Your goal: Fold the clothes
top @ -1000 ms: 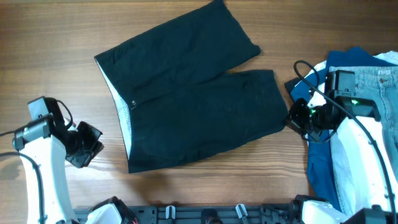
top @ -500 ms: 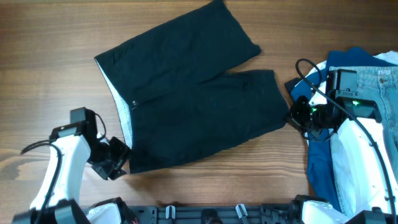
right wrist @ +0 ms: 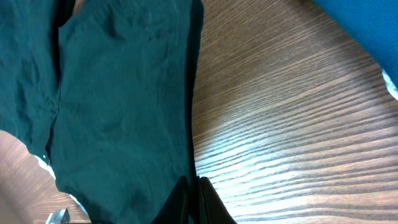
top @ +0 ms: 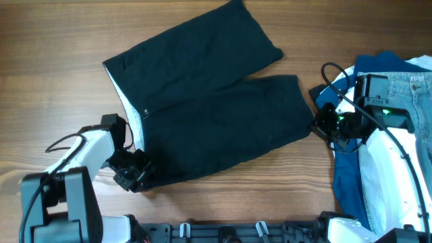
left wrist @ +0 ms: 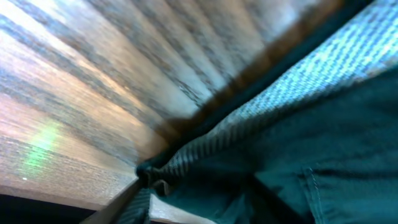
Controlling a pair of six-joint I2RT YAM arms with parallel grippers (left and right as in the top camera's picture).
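Observation:
The black shorts [top: 209, 115] lie spread out on the wooden table, their right corner held up off it, with the pale waistband lining [top: 128, 111] and a small button [top: 144, 113] on the left. My left gripper [top: 138, 179] is at the waistband's near corner. In the left wrist view [left wrist: 186, 205] it looks open, with the bunched corner of the shorts [left wrist: 298, 143] between its fingers. My right gripper [top: 317, 128] is at the right hem of the nearer leg. In the right wrist view [right wrist: 191, 199] it is shut on the hem edge of the shorts [right wrist: 118, 99].
Light blue denim jeans [top: 405, 84] and a royal blue garment [top: 347, 182] lie piled at the right edge, under and behind my right arm. The blue garment also shows in the right wrist view [right wrist: 367, 31]. Bare wood surrounds the shorts.
My left arm has swung right from the table's left side to the near waistband corner of the shorts. The right arm and the shorts have stayed in place.

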